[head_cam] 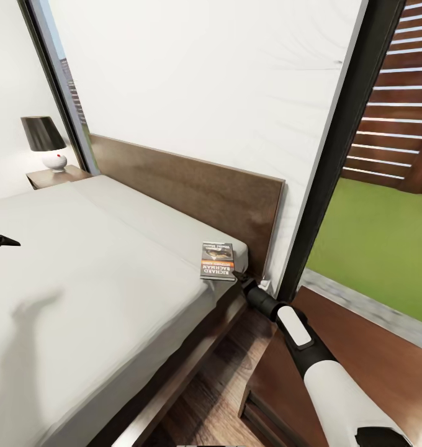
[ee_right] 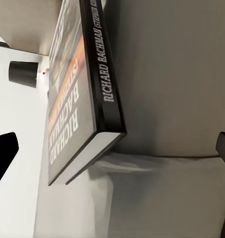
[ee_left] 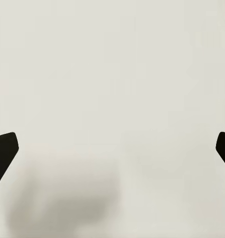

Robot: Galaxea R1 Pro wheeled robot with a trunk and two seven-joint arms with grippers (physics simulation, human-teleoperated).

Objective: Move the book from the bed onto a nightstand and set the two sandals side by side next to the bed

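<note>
The book lies flat on the bed's pale grey mattress, near its right edge and close to the dark headboard. My right gripper is at the book's near corner. In the right wrist view the book fills the space ahead, and the right gripper is open, its fingertips wide apart on either side of that corner. My left gripper hovers over the mattress at the far left. It is open with nothing between its fingers. The sandals are out of view.
A dark-brown nightstand stands right of the bed, under my right arm. A second nightstand with a black-shaded lamp is at the far side. A dark window frame rises behind the near nightstand. Wood floor shows between bed and nightstand.
</note>
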